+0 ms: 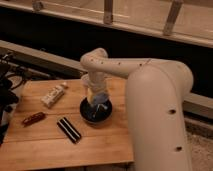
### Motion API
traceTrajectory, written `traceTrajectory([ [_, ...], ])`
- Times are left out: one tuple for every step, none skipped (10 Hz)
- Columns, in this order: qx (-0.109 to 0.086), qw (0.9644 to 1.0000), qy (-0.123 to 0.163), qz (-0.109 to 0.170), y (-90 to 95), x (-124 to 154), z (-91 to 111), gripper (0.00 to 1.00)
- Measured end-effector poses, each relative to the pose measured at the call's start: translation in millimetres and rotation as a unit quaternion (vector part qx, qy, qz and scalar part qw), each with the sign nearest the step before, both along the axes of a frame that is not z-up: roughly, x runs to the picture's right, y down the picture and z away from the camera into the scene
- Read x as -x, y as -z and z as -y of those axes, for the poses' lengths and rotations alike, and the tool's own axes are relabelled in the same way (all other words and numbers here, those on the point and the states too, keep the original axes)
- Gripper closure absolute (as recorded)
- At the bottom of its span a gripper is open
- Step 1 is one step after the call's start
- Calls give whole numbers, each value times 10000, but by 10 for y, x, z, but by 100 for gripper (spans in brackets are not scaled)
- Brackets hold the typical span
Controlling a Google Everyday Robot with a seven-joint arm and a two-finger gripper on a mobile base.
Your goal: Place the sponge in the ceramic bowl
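Note:
The dark glossy ceramic bowl point(95, 113) sits near the middle of the wooden table point(45, 147). My gripper point(98, 101) reaches down from the white arm and hangs just over the bowl's inside. A small white sponge point(101, 97) shows between its fingers, held above the bowl's middle. The arm's wrist hides the far rim of the bowl.
A white rectangular packet point(54, 95) lies at the back left of the table. A reddish-brown item point(33, 118) lies at the left, and a black striped bar point(69, 130) in front of the bowl. Dark equipment point(6, 97) stands off the left edge. My big white arm body point(160, 120) fills the right.

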State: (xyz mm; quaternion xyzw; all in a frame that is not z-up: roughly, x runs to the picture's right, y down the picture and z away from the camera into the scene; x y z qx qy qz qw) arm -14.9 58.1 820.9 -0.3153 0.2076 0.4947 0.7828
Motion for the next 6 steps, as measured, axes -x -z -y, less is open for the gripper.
traceTrajectory([
  [0, 10000, 30, 33, 49, -122, -60, 97],
  [-6, 10000, 60, 78, 82, -182, -94, 95],
  [-7, 9999, 128, 99, 100, -262, -131, 85],
  [-11, 9998, 142, 116, 102, -251, -130, 73],
  [-21, 9998, 133, 115, 102, -219, -116, 67],
  [-33, 9998, 133, 131, 88, -134, -98, 55],
])
